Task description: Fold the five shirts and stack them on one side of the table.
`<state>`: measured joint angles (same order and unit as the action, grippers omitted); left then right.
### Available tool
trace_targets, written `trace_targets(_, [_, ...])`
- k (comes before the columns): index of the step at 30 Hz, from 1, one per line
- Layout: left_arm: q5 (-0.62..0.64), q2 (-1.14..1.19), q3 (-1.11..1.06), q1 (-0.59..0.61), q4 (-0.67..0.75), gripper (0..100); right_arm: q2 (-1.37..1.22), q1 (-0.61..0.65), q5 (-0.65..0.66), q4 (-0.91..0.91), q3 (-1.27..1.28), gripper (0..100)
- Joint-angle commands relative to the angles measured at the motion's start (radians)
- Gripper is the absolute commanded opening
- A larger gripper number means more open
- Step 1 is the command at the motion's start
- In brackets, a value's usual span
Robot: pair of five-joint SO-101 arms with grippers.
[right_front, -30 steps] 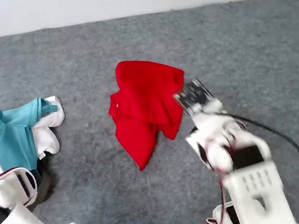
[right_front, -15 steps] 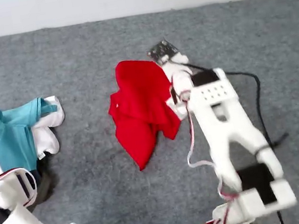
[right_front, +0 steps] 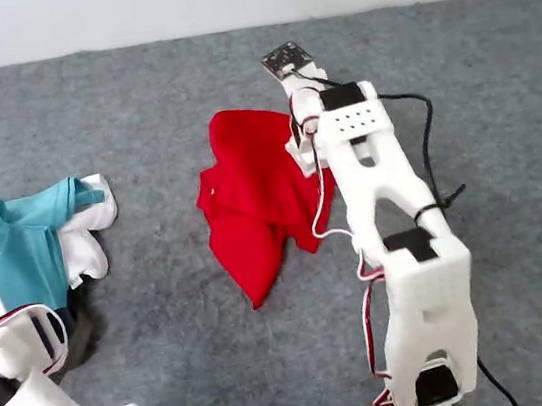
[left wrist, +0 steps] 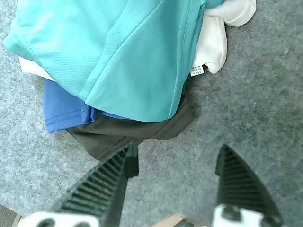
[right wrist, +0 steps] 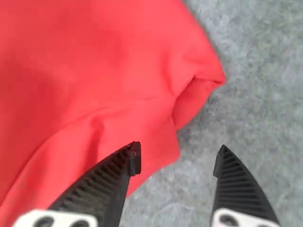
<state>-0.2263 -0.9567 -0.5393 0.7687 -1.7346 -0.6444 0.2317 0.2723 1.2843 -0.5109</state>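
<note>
In the last second my right arm (right_front: 381, 198) has swung out from its tucked pose near me and stretched along the right edge of the red shirt (right_front: 254, 190), so its wrist now sits over the far right corner. The right claw (right wrist: 179, 147) is released, one jaw above the red cloth and the other above the bare grey tabletop (right wrist: 255, 71), straddling the hem with nothing in its hold. I read that as lined up to pinch this corner for a fold. The shirt itself hasn't shifted. It lies bunched mid-tabletop, well apart from the pile (right_front: 40, 246) at the left side, where a teal shirt (left wrist: 118, 52) lies over a white shirt (left wrist: 215, 42), a blue shirt (left wrist: 61, 111) and a dark shirt (left wrist: 137, 130). My left claw (left wrist: 177, 147) hangs released just above that pile. The bother is the bunching: layers overlap near the corner, so a pinch may catch only one ply.
</note>
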Motion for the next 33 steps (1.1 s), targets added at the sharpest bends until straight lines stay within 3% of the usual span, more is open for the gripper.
trace_targets(1, [-0.005, -0.015, 0.024, -0.008, -0.018, 26, -0.065, -0.013, -0.011, 0.058, -0.157, 24.8])
trace_targets(7, [-0.003, -0.015, 0.024, -0.008, -0.018, 26, -0.194, -0.013, -0.011, 0.216, -0.328, 22.4])
trace_targets(17, [-0.003, -0.015, 0.019, -0.008, -0.018, 26, -0.288, -0.013, 0.04, 0.455, -0.552, 0.8])
trace_targets(28, [-0.003, -0.015, 0.024, -0.009, -0.018, 26, -0.102, -0.182, 0.083, 0.512, -0.471, 0.9])
trace_targets(33, [-0.003, -0.015, 0.024, -0.009, -0.018, 26, -0.09, -0.147, 0.107, 0.507, -0.413, 5.1])
